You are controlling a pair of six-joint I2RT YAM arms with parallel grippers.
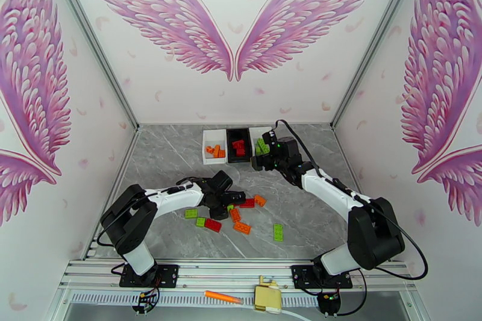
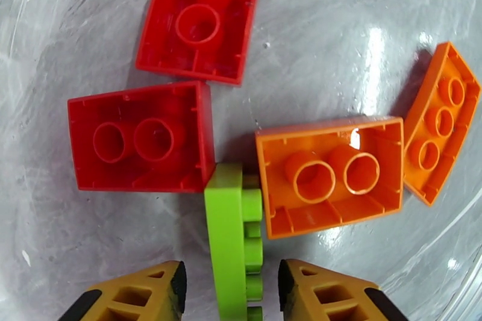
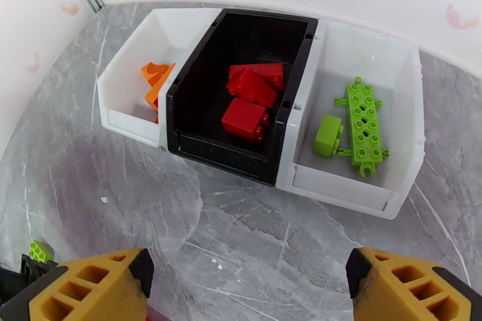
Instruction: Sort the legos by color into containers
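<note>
Pink-winged white walls (image 1: 241, 99), grey marble table (image 1: 162, 165)

A grey marbled tabletop (image 1: 313, 220) lies under the left gripper (image 1: 232, 199) and the right gripper (image 1: 259, 159). It is enclosed by white walls (image 1: 241, 99) painted with large pink feathered wings (image 1: 169, 15) that rise well beyond both. On the near side of the grippers, past the metal rail (image 1: 241, 274) at the near edge, an orange marker pen (image 1: 223, 297) lies near a small cream-coloured box (image 1: 267, 298).
</note>
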